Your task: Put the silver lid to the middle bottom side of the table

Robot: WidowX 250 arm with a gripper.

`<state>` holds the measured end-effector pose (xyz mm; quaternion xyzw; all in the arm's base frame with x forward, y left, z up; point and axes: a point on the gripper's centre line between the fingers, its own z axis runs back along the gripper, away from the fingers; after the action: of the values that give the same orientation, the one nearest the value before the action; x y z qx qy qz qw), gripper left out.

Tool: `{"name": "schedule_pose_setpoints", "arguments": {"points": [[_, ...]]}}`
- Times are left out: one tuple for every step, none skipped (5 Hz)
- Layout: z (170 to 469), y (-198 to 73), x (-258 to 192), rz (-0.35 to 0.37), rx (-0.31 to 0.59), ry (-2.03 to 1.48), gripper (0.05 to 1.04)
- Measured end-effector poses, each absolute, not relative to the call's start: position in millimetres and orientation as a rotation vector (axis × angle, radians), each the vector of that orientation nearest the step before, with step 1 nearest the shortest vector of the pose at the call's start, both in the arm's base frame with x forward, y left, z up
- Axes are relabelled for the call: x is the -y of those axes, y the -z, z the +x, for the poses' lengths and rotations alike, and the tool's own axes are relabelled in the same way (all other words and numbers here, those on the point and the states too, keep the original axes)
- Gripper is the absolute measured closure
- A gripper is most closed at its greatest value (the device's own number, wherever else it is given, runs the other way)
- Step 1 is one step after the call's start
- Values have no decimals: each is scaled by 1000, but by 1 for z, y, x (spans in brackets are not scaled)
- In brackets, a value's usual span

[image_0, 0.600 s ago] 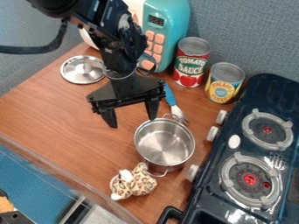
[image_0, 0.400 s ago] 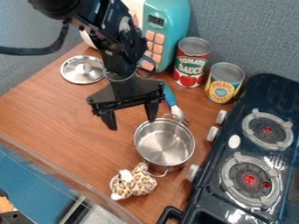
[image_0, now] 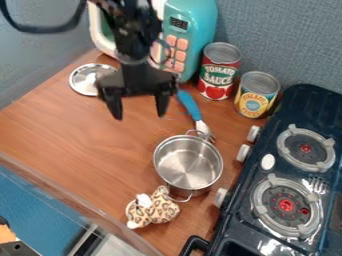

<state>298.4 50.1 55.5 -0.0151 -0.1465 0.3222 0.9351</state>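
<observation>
Brown wooden table [image_0: 73, 130]; black toy stove [image_0: 297, 102] at right.
Teal toy microwave [image_0: 200, 25] at back. Black two-finger gripper [image_0: 140, 117] hangs over table, left of centre; fingers spread apart. Round silver metal pot [image_0: 189, 162] stands beside stove. Round silver metal lid [image_0: 83, 79] lies at table's upper left, near microwave, partly hidden behind gripper.

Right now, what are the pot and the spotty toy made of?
The saucepot looks like shiny metal, probably stainless steel: it's silvery, with bright reflections inside and thin loop handles. The leopard-print plush toy seems to be soft, fuzzy fabric, judging by its rounded, floppy shape, though I can't tell what's stuffed inside.
</observation>
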Motion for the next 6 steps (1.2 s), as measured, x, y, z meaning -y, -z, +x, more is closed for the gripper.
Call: {"name": "schedule_pose_setpoints", "arguments": {"points": [[300, -58, -89, 16, 303, -700, 84], [310, -56, -135, 48, 303, -798, 84], [328, -46, -166, 84, 298, -819, 84], [345, -37, -181, 120, 278, -824, 84], [359, -22, -197, 124, 273, -852, 84], [368, -3, -209, 146, 262, -862, 84]]}}
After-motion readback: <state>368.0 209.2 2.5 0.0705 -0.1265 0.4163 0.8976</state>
